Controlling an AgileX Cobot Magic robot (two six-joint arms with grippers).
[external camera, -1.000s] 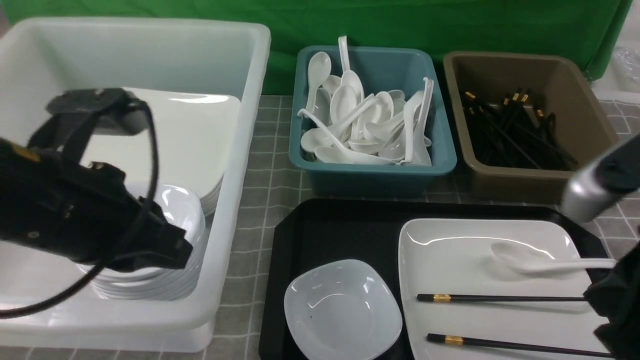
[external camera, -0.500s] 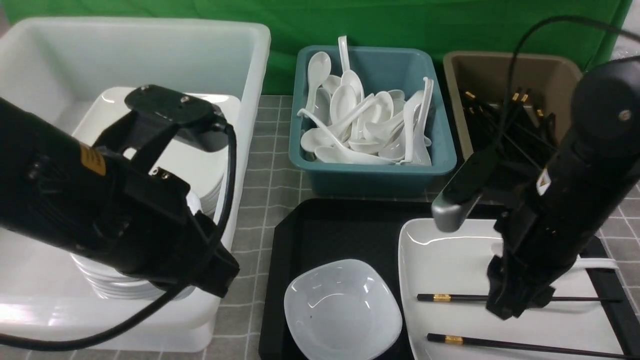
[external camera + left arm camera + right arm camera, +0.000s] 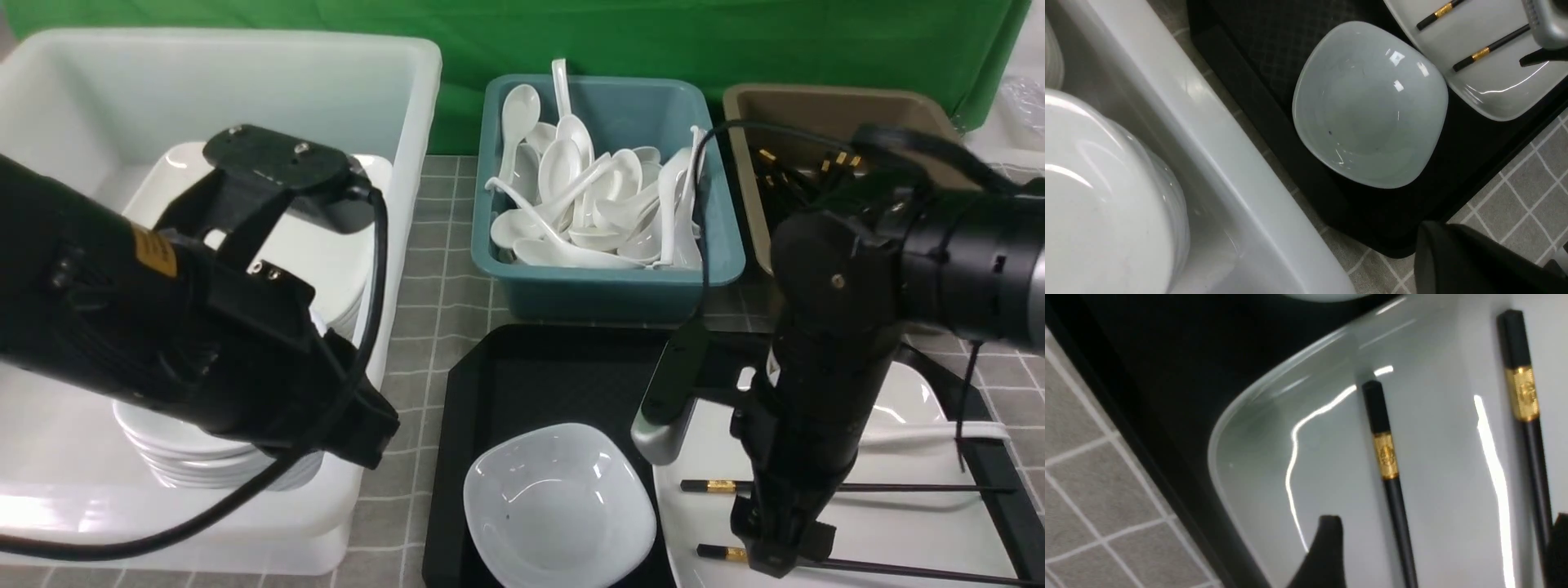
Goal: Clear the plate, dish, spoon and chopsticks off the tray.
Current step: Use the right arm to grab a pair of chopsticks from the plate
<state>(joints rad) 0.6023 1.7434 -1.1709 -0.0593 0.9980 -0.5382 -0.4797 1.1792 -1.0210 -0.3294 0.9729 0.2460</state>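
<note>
The black tray (image 3: 555,376) holds the small white dish (image 3: 559,506) at its front left and the large square plate (image 3: 898,523) on its right. Two black chopsticks (image 3: 898,487) lie apart on the plate. The spoon (image 3: 939,433) lies behind them, its bowl hidden by my right arm. My right gripper (image 3: 780,555) is low over the plate. In the right wrist view it (image 3: 1443,555) is open, its fingers outside both chopsticks (image 3: 1384,457). My left gripper (image 3: 367,433) hangs left of the tray by the bin wall. Its wrist view shows the dish (image 3: 1370,104) and one dark finger (image 3: 1453,253).
A big white bin (image 3: 392,245) at the left holds stacked plates and dishes. Behind the tray stand a teal bin (image 3: 608,282) full of white spoons and a brown bin (image 3: 816,106) of black chopsticks. A grey checked cloth covers the table.
My right arm has swung in from the right edge and come down over the plate onto the chopsticks. My left arm has moved right, from over the bin toward the tray.
</note>
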